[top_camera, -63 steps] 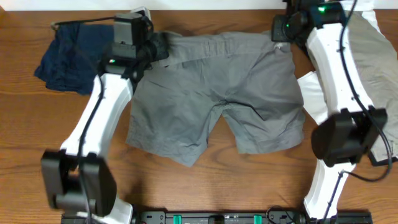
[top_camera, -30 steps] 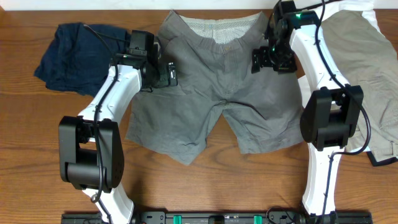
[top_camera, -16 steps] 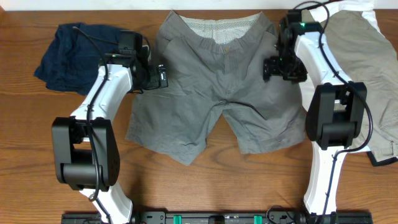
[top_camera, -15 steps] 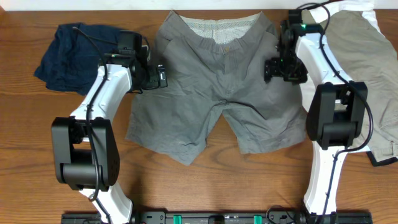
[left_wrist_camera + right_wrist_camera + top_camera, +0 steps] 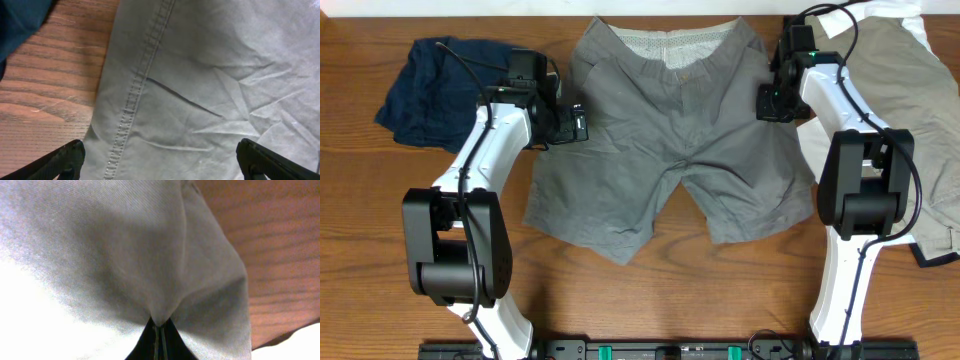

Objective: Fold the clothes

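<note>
Grey shorts (image 5: pixel 665 140) — pinched in right claw (image 5: pixel 159 329)

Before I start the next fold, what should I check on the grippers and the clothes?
1. Hold of right gripper on shorts: ok, cloth pinched between shut fingers.
2. Hold of left gripper: not ok, open above the side seam.
3. Shorts spread flat: ok.
4. Waistband at the far edge: ok.
5. Navy garment apart from shorts: ok.
6. Khaki garment apart from shorts: cannot tell, gap hidden.
</note>
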